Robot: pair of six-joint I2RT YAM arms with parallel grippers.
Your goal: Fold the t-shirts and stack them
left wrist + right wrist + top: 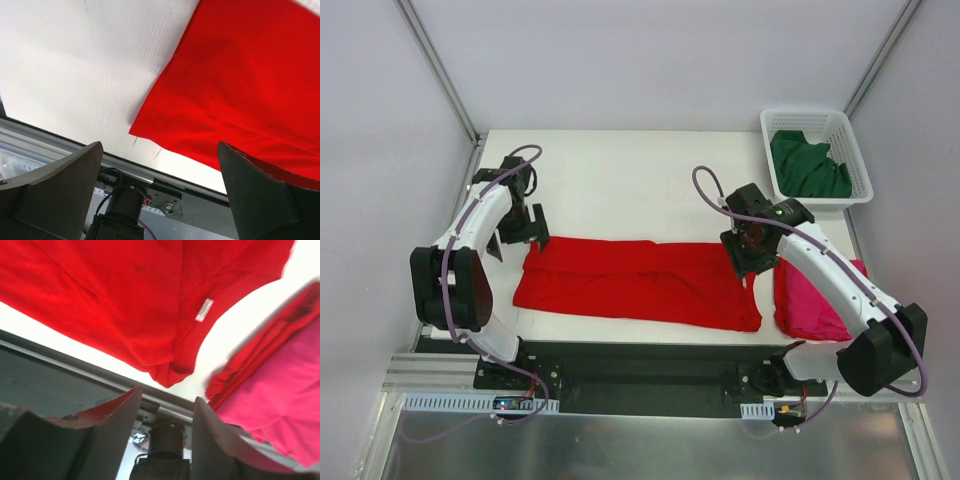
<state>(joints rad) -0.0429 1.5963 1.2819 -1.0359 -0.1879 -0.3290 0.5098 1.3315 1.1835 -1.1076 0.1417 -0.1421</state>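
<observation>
White bench (620, 180) lay under it all. My left claw (523, 228) stood wide open and empty by the far left corner of the bright red cotton t-shirt (640, 282), spread as a long band. My right claw (752, 258) hung part-open, holding nothing, over its right end. I judged both should pinch matching corners and carry them level. Just right of the band lay the folded magenta-pink t-shirt (812, 305), and the dark green t-shirt (808, 165) sat in the white plastic lattice basket (815, 113).
</observation>
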